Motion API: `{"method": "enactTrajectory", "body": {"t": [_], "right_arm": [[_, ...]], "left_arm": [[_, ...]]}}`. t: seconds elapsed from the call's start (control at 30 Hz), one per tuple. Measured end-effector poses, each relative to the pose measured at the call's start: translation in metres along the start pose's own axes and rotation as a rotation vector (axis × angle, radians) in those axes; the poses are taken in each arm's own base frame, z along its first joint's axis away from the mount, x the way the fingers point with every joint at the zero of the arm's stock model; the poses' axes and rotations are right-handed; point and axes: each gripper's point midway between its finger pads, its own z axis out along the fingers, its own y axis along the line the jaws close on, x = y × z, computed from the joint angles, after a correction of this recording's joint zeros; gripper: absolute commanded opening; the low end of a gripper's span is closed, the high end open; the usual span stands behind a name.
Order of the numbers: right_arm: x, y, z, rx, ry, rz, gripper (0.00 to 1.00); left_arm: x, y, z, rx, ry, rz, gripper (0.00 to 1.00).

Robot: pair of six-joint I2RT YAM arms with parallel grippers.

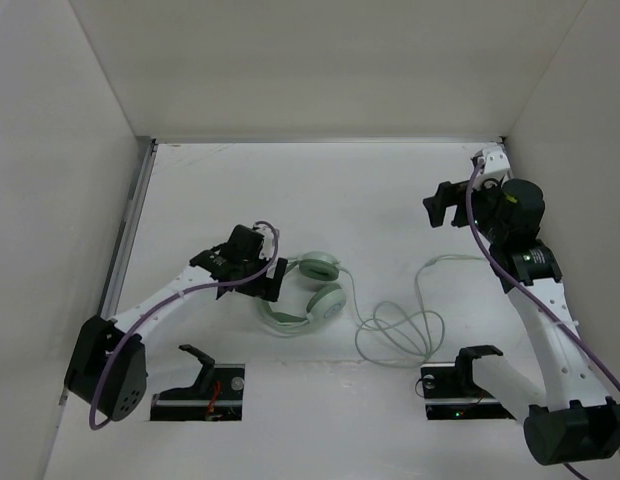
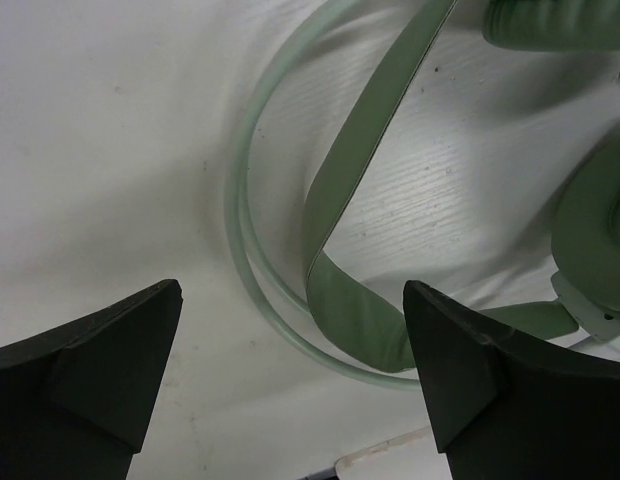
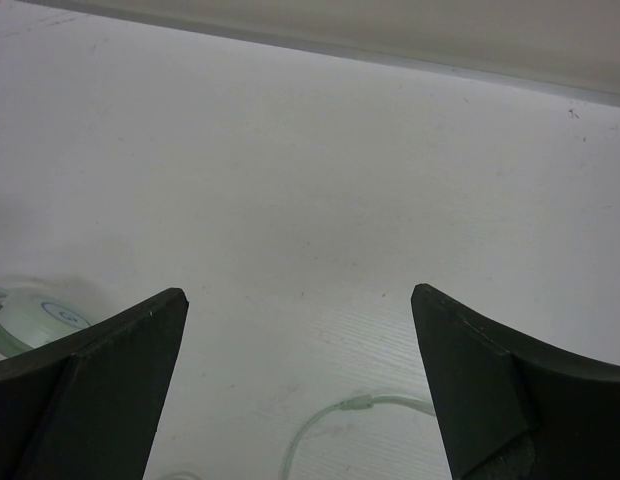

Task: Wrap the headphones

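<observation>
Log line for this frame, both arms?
left fingers: open over pale mint-green over-ear headphones | right fingers: open, empty, raised | thin pale cable: loose, unwrapped

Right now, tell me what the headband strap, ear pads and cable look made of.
Headband strap: matte, folds softly, probably leatherette. Ear pads: matte, cushioned, likely padded leatherette. Cable: thin, lies in limp loops, probably rubbery plastic.

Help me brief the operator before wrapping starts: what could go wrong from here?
1. The open left gripper hovers over the headband, which shows a thin hoop and a flat strap; closing might catch only one and twist the headphones.
2. The cable lies in loose overlapping loops, so pulling it could tighten a knot.
3. The open right gripper is away from the cable, leaving it unguided.
</observation>
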Motion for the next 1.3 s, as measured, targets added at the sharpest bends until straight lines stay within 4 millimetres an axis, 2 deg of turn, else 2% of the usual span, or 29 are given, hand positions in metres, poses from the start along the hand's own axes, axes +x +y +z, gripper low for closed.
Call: {"method": "enactTrajectory", "body": {"t": [0.27, 0.6, 0.77, 0.83, 1.03, 1.2, 1.3], "right_arm": [[-0.008, 0.001, -0.008, 0.003, -0.032, 0.004, 1.0], [-0.014, 0.002, -0.015, 0.002, -0.057, 0.001, 1.0], [-0.016, 0.0, -0.016, 0.007, -0.06, 0.005, 1.0], [-0.017, -0.001, -0.016, 0.011, -0.063, 0.008, 1.0], [-0.02, -0.01, -0.019, 0.034, -0.072, 0.017, 1.0], [-0.021, -0.014, -0.02, 0.048, -0.076, 0.02, 1.0], [-0.022, -0.016, -0.022, 0.053, -0.08, 0.02, 1.0]], "left_arm": [[0.007, -0.006, 0.022, 0.003, 0.056, 0.019, 0.89], [0.01, -0.007, 0.035, -0.002, 0.074, -0.005, 0.83], [0.015, -0.007, 0.042, -0.008, 0.098, -0.023, 0.76], [0.013, -0.007, 0.043, -0.008, 0.093, -0.031, 0.71], [0.008, -0.007, 0.048, -0.01, 0.077, -0.053, 0.4], [0.004, -0.01, 0.051, 0.002, 0.062, -0.065, 0.27], [0.002, -0.012, 0.053, 0.017, 0.059, -0.079, 0.16]]}}
